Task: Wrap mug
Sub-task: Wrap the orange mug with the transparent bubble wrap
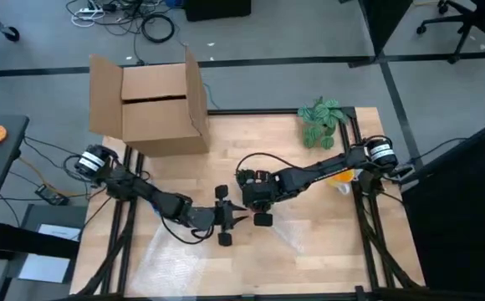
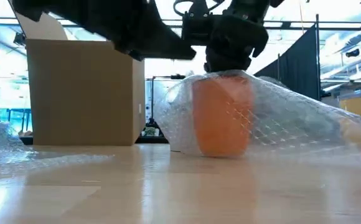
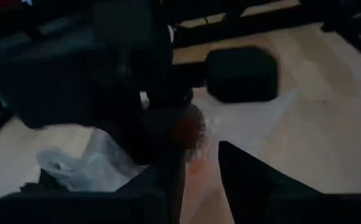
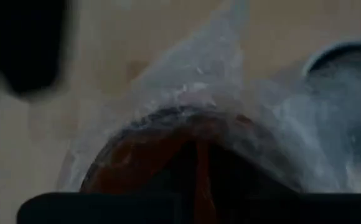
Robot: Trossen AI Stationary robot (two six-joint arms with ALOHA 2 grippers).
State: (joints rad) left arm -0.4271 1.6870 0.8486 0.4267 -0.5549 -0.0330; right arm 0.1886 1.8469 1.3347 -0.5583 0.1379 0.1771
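Observation:
An orange mug point(image 2: 221, 118) stands upright on the wooden table under a sheet of clear bubble wrap point(image 2: 292, 118) that drapes over its top and slopes down to the table. My right gripper point(image 1: 255, 199) points down directly over the mug, its fingers reaching down inside the rim point(image 4: 168, 134). My left gripper point(image 1: 223, 217) reaches in level from the table's left and stands open beside the mug point(image 3: 190, 130), with nothing between its fingers point(image 3: 249, 180). More of the wrap point(image 3: 87, 162) lies beside them.
An open cardboard box point(image 1: 155, 104) stands at the far left of the table. A green plant point(image 1: 320, 119) lies at the far right, with a yellow object point(image 1: 339, 176) near the right arm. Bubble wrap point(image 1: 184, 259) covers the near part of the table.

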